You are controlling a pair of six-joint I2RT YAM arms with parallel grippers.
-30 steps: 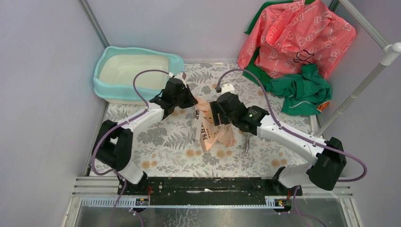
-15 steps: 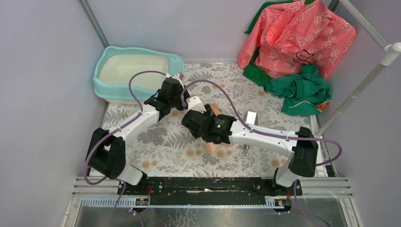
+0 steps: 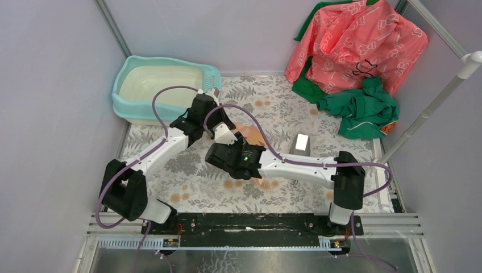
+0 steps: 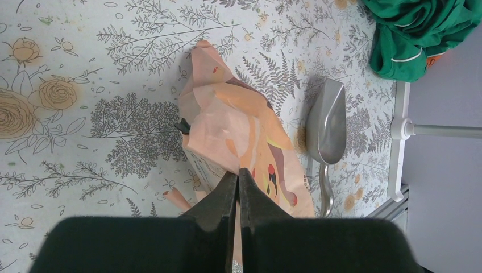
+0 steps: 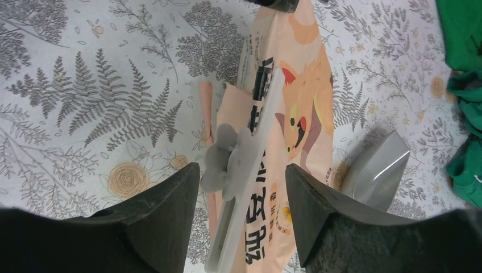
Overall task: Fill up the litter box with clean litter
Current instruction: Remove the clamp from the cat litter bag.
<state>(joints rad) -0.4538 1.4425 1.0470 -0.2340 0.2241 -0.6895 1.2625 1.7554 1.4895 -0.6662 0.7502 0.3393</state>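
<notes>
turquoise litter box [image 3: 132, 109] lies lengthwise left-right, slotted end right; left hand [image 4: 237, 176] pinches bag [image 4: 236, 122], right hand [image 5: 241, 173] open.

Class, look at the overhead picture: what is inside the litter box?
Inside the litter box only its bare cream floor shows. The left arm and its cable cover part of the near edge.

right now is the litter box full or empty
Empty, as far as the top view shows: the litter box has a bare, smooth cream inner pan, with nothing grainy in it.
</notes>
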